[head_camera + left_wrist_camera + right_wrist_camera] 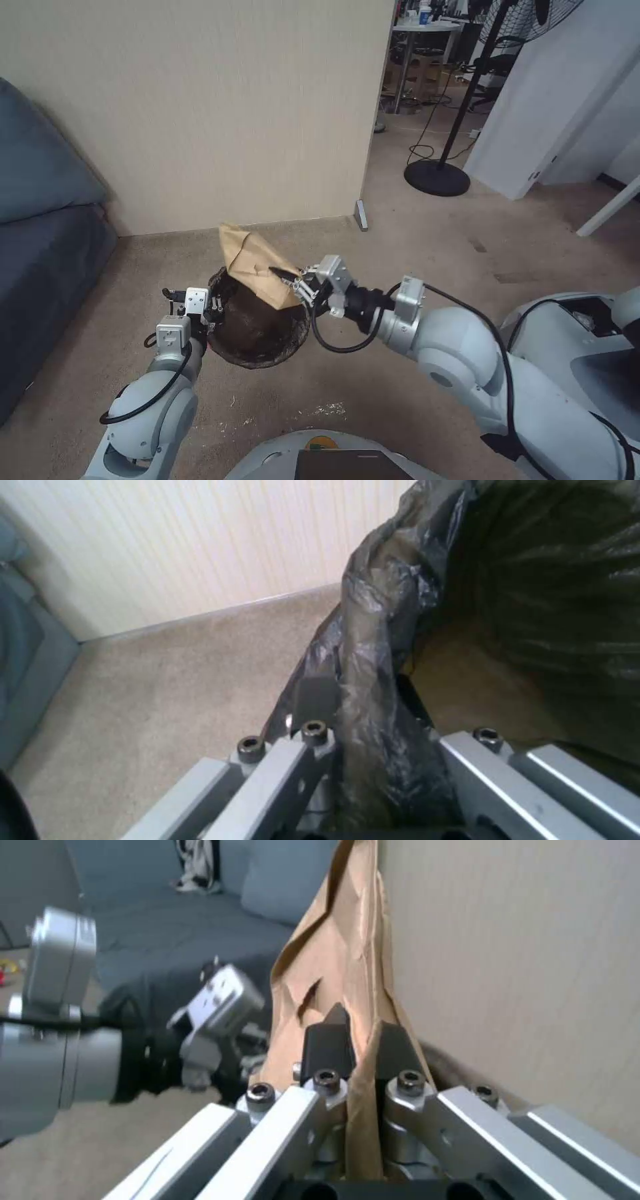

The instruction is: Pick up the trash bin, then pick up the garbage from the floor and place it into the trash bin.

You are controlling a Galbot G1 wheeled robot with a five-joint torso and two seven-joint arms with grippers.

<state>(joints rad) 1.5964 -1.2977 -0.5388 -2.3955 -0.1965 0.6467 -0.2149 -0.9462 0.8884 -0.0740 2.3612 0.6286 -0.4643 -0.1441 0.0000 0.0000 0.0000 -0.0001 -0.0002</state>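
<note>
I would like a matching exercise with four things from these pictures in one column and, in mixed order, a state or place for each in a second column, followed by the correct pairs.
Column 1:
1. left hand
2. right hand
3. trash bin
4. sofa

Column 2:
A. closed on the tan paper bag
B. stands by the wall on the robot's left
C. lined with a dark bag, held above the carpet
D. closed on the bin's rim

Pairs: 1-D, 2-A, 3-C, 4-B
</note>
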